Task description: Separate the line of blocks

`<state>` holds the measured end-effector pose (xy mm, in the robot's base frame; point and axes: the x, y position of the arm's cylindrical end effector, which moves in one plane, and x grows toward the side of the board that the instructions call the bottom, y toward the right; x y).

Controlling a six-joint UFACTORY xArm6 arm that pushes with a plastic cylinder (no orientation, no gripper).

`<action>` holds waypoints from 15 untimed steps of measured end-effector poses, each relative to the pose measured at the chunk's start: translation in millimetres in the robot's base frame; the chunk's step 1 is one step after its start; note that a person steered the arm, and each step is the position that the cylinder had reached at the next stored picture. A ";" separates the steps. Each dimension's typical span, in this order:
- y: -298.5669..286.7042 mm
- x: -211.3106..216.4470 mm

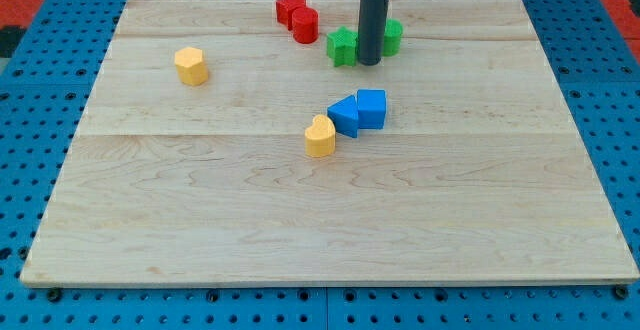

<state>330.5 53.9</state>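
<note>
My tip (369,64) stands near the view's top centre, between a green star block (342,46) on its left and a green round block (391,36) on its right, close to both. Left of them, a red star block (290,8) touches a red cylinder (305,25). Below my tip, in the board's middle, a blue triangular block (344,116) and a blue cube (371,108) touch each other, and a yellow heart block (320,137) touches the blue triangular one at lower left, forming a slanted line. A yellow hexagon block (191,66) sits alone at upper left.
The blocks lie on a light wooden board (300,230) on a blue pegboard table (40,120). The rod's dark shaft (373,10) rises out of the view's top.
</note>
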 end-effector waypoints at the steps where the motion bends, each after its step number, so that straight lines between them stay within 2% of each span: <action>1: -55.6 -14.6; 2: -47.6 -46.7; 5: -3.8 -59.9; 6: -0.2 -90.7; 7: -31.3 -79.1; 9: -152.2 -41.6; 10: -168.8 -45.5; 11: -77.0 -48.7; 12: -19.5 -105.4; 13: -33.3 -138.2; 15: -107.1 -128.7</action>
<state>201.8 -53.3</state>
